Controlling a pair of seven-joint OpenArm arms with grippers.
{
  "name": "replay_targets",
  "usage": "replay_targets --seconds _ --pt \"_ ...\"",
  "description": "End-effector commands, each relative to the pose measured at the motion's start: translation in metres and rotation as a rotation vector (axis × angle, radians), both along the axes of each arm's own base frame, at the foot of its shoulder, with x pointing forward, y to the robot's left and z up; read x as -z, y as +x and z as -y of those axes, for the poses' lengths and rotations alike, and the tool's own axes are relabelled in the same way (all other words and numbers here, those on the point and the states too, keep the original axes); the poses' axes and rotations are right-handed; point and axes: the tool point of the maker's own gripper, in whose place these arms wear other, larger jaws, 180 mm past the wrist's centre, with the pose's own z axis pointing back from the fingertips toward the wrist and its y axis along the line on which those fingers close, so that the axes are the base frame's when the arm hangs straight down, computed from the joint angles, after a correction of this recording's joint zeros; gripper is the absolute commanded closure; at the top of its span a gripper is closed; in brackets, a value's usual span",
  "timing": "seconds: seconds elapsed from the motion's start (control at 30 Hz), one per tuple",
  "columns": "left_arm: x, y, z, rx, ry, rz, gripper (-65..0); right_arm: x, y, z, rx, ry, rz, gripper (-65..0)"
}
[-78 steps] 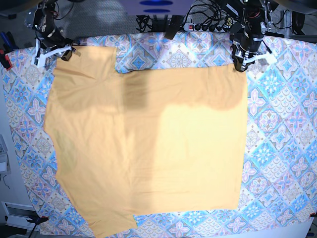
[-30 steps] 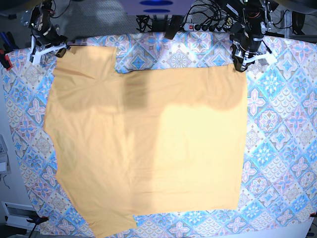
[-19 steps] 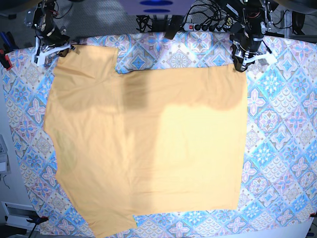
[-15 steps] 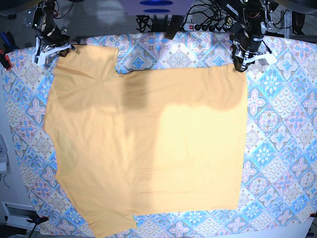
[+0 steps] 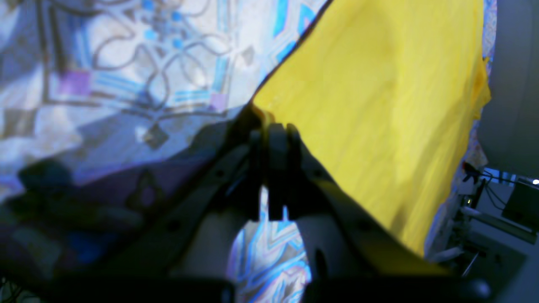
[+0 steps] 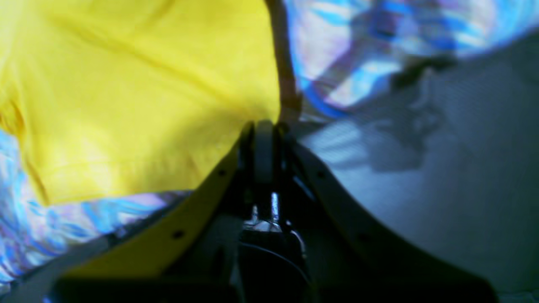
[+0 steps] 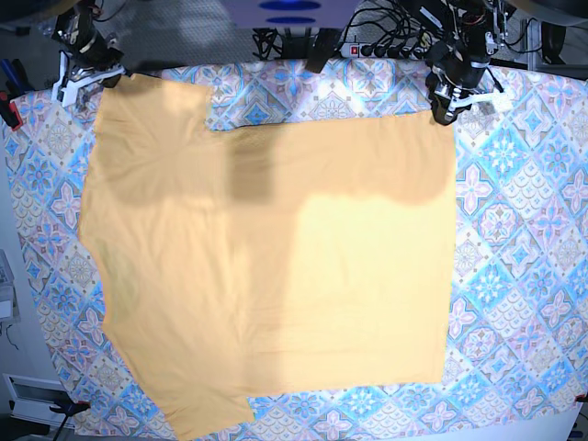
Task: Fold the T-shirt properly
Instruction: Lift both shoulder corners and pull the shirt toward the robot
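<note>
- Seen from your base camera, the T-shirt [image 7: 276, 248] lies spread flat across the blue-and-pink patterned tablecloth [image 7: 524, 230], covering most of its middle and left.
- Your left gripper [image 7: 439, 112] sits at the far right corner of the shirt's top edge; your right gripper [image 7: 103, 77] sits at the far left corner, on the sleeve side.
- In your left wrist view, the left gripper [image 5: 273, 126] has its jaws pressed together on the pointed corner of the T-shirt [image 5: 379, 105], the yellow cloth fanning away to the right over the tablecloth [image 5: 126, 75].
- In your right wrist view, the right gripper [image 6: 263, 126] is likewise pinched tight on a corner of the T-shirt [image 6: 139, 92], the fabric spreading out to the left with the tablecloth [image 6: 358, 50] showing on the right and below.
- Broad darker shadows fall across the upper part of the shirt in the base view; the lower half is brightly lit.
- The shirt's lower left edge runs ragged toward the near edge of the table, a narrow flap reaching the bottom of the frame.
- Cables and a power strip [image 7: 377, 48] lie just beyond the tablecloth's far edge.
</note>
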Motion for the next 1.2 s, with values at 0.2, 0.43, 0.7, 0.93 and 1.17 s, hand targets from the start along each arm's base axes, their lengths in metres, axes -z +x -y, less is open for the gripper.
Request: replay_targets --seconds 0.2,0.43,0.7,0.93,1.17 --pt "0.008 -0.038 -0.017 0.034 0.048 -0.116 0.0 -0.013 -0.007 0.018 0.011 -0.046 0.011 0.0" --pt "0.01 -0.063 -0.022 0.041 0.058 -0.165 0.0 -0.011 -0.026 0.019 0.012 -0.049 -0.027 0.0" --pt "0.012 -0.087 -0.025 0.052 0.064 -0.214 0.0 -0.024 -0.036 0.015 -0.025 -0.065 -0.032 0.0" --pt "0.007 -0.095 -0.016 0.086 0.036 -0.232 0.0 -0.034 -0.049 0.027 -0.01 -0.098 -0.046 0.0" --pt "0.008 -0.111 -0.016 0.087 0.034 -0.265 0.0 -0.034 -0.063 0.029 -0.009 -0.101 -0.078 0.0"
